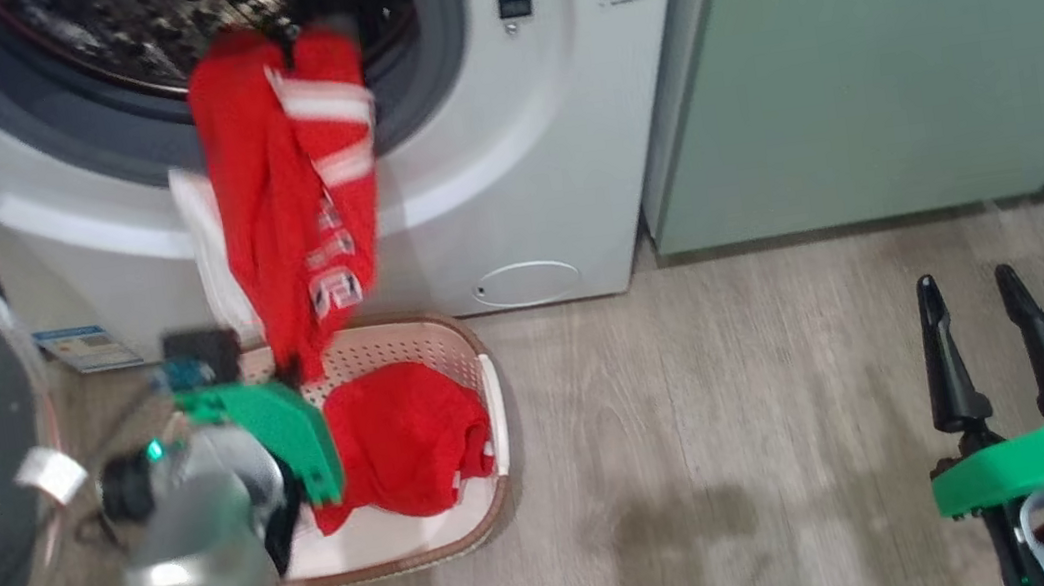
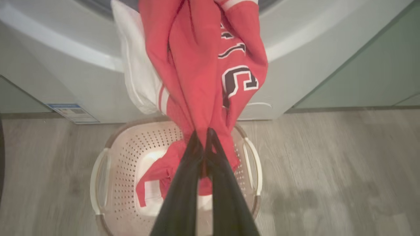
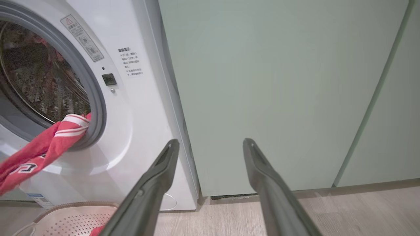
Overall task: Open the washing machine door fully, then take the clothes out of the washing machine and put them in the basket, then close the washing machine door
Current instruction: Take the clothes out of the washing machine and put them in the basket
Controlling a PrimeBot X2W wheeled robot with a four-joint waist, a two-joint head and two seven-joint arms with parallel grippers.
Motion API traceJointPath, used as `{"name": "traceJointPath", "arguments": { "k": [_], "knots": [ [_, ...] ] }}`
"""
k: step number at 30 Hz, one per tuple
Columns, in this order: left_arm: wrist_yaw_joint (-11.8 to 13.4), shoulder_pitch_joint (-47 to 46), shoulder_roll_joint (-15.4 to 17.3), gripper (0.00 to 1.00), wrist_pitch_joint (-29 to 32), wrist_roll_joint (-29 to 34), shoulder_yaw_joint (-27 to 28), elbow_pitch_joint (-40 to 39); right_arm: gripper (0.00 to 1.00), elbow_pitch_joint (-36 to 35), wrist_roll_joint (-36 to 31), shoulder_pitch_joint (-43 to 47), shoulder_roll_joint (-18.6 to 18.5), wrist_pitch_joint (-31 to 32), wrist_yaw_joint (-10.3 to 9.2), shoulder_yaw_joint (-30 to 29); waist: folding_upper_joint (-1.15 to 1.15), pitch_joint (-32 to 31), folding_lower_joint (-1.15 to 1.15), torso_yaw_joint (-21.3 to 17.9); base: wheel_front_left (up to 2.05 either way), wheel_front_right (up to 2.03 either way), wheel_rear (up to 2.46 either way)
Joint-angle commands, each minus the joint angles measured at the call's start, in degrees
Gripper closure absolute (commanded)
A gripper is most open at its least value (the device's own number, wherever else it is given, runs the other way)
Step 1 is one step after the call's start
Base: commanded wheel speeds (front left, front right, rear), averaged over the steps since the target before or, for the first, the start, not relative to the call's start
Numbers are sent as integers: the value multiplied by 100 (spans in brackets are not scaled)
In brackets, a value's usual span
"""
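Left gripper [image 2: 204, 133], jaws pinched tight on the clothes [image 2: 200, 75] trailing from the washing machine [image 2: 295, 65], has the basket [image 2: 98, 170] just beneath those jaws, likely for dropping; right gripper [image 3: 211, 144] gapes empty.

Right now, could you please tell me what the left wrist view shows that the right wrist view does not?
Left wrist view, not the right: the shut left tool gripping the jersey over the basket. Right wrist view, not the left: the open right tool, the drum. Both: jersey, basket, washer, green cabinet.
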Motion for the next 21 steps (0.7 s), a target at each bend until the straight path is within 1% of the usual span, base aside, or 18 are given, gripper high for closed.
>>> {"name": "traceJointPath", "arguments": {
  "k": [1, 8, 10, 16, 21],
  "knots": [
    [-34, 69, 139, 100, 85, -56, -6, -152, 0, -164, 48, -13, -105, -36, -4, 140, 0, -106, 0, 121, 0, 0, 0],
    [-35, 467, 267, 100, 533, -243, -215, -112, 0, -208, 65, -81, -153, -36, -4, 176, 0, 92, 0, 46, 0, 0, 0],
    [-35, 530, 264, 100, 791, -311, -284, -91, 0, -209, 70, -108, -166, -36, -4, 167, 0, 161, 0, 2, 0, 0, 0],
    [-36, 554, 401, 100, 1110, -466, -329, -38, 0, -228, 63, -183, -179, -36, -4, 164, 0, 363, 0, -180, 0, 0, 0],
    [-36, 498, 487, 100, 1491, -588, -356, 20, 0, -293, 53, -314, -165, -36, -4, 133, 0, 705, 0, -345, 0, 0, 0]
  ]
}}
